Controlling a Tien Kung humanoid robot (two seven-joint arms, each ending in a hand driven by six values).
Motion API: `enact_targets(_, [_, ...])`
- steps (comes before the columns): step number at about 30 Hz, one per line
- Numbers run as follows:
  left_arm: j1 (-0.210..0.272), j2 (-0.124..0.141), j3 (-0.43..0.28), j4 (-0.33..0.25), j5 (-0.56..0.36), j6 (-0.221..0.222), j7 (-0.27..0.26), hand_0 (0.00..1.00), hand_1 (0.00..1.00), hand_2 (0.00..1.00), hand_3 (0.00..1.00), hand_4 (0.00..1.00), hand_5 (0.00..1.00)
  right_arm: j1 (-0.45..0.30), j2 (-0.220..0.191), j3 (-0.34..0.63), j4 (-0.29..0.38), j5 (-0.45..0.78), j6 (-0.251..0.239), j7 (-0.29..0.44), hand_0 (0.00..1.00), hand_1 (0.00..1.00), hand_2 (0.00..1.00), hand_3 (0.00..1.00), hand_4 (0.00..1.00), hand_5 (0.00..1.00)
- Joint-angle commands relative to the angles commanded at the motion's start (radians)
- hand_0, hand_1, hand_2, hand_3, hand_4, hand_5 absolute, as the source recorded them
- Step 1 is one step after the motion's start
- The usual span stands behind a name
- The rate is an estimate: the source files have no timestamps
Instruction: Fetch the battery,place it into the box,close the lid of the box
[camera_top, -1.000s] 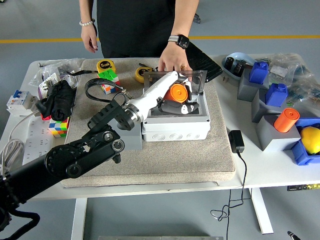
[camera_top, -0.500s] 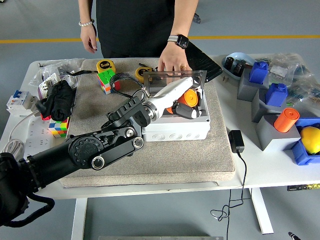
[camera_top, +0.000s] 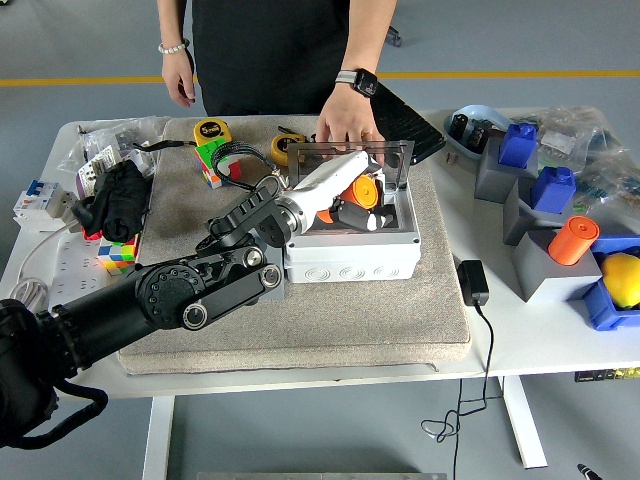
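White table (camera_top: 560, 345) room is tight, so we judge our open lanes lie over the beige mat (camera_top: 350, 325). We see the rigid grey box (camera_top: 352, 252) steadied by a person's hand (camera_top: 345, 125) at its upright lid (camera_top: 350, 157). Our left robot hand (camera_top: 362, 205) stays clamped on the orange battery (camera_top: 362, 189) inside the box; it looks stiff, smooth, best held round its middle.
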Motion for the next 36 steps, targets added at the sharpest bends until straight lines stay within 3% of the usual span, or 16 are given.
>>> enact_targets(5, [0.0, 0.0, 0.011, 0.006, 0.016, -0.014, 0.006, 0.371, 0.39, 0.467, 0.456, 0.877, 0.002, 0.0, -0.001, -0.001, 0.0, -0.001, -0.001, 0.0, 0.675, 0.648, 0.664, 0.552, 0.874, 0.44])
enact_targets(6, [0.001, 0.0, 0.012, 0.009, 0.016, -0.015, 0.006, 0.481, 0.503, 0.552, 0.572, 0.844, 0.002, 0.0, -0.001, -0.001, 0.0, -0.001, -0.001, 0.0, 0.676, 0.647, 0.664, 0.552, 0.874, 0.44])
enact_targets(11, [0.0, 0.0, 0.014, 0.017, 0.02, -0.015, 0.004, 0.481, 0.503, 0.552, 0.572, 0.844, 0.002, 0.0, -0.001, -0.002, 0.001, 0.001, -0.001, 0.001, 0.676, 0.647, 0.664, 0.552, 0.874, 0.44])
enact_targets(12, [0.0, 0.0, 0.013, 0.017, 0.022, -0.016, 0.004, 0.507, 0.521, 0.57, 0.58, 0.896, 0.002, 0.0, -0.001, -0.001, 0.001, 0.0, -0.001, 0.001, 0.675, 0.647, 0.665, 0.552, 0.874, 0.44])
enact_targets(22, [0.01, 0.0, -0.019, -0.016, 0.023, -0.025, 0.0, 0.511, 0.527, 0.573, 0.58, 0.954, 0.002, 0.001, 0.0, 0.002, 0.0, -0.001, -0.002, 0.002, 0.675, 0.647, 0.665, 0.552, 0.874, 0.442])
enact_targets(23, [0.014, 0.0, -0.034, -0.03, 0.026, -0.03, 0.002, 0.511, 0.527, 0.573, 0.58, 0.954, 0.002, 0.001, -0.001, 0.002, 0.0, -0.002, -0.002, 0.002, 0.675, 0.647, 0.665, 0.552, 0.874, 0.442])
enact_targets(24, [0.02, 0.0, -0.051, -0.048, 0.031, -0.035, 0.004, 0.546, 0.587, 0.593, 0.577, 0.998, 0.071, 0.001, -0.001, 0.003, 0.0, -0.002, -0.002, 0.002, 0.675, 0.647, 0.664, 0.552, 0.874, 0.441])
enact_targets(29, [0.061, 0.0, -0.134, -0.142, 0.037, -0.046, 0.007, 0.546, 0.587, 0.593, 0.577, 0.998, 0.071, -0.001, 0.0, 0.004, 0.0, -0.004, -0.001, 0.004, 0.675, 0.647, 0.664, 0.552, 0.874, 0.441])
enact_targets(30, [0.075, 0.005, -0.152, -0.164, 0.038, -0.049, 0.01, 0.543, 0.595, 0.586, 0.573, 0.998, 0.191, -0.001, 0.0, 0.004, 0.0, -0.003, -0.001, 0.004, 0.676, 0.647, 0.665, 0.552, 0.875, 0.44])
enact_targets(35, [0.148, 0.067, -0.245, -0.276, 0.027, -0.085, 0.033, 0.543, 0.595, 0.586, 0.573, 0.998, 0.191, -0.001, 0.0, 0.008, -0.001, -0.006, 0.0, 0.005, 0.676, 0.647, 0.665, 0.552, 0.875, 0.44])
enact_targets(36, [0.166, 0.082, -0.265, -0.297, 0.024, -0.089, 0.034, 0.457, 0.563, 0.584, 0.564, 0.964, 0.241, -0.001, 0.0, 0.011, -0.001, -0.008, 0.0, 0.005, 0.674, 0.647, 0.665, 0.552, 0.874, 0.44])
